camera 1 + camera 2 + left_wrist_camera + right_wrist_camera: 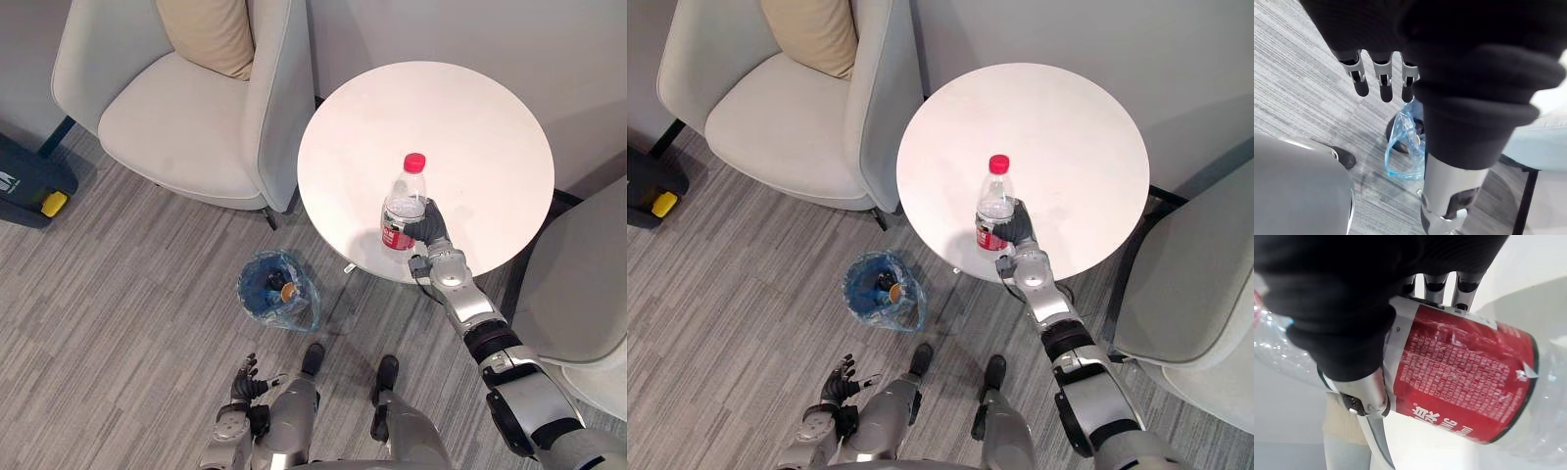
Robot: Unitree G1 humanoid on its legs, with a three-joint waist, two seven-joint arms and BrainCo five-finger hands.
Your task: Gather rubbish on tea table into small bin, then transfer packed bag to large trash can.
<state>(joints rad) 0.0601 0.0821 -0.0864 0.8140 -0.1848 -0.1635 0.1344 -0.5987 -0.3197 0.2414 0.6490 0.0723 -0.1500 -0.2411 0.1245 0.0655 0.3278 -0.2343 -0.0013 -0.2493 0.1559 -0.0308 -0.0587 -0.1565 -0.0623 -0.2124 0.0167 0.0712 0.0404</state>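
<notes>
Left hand hangs low at the robot's side, fingers straight and slightly spread, holding nothing. Blue-lined small bin stands on the floor just off the near edge of the tabletop. Right hand is curled round the red-capped bottle, which stands upright on the tabletop near that edge. Armchair stands beyond.

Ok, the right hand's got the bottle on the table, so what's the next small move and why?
Probably lift the bottle straight up. The right hand is curled round its label, it stands upright on the table, and the bin sits on the floor to the robot's left, so it likely needs clearance before swinging over.
</notes>
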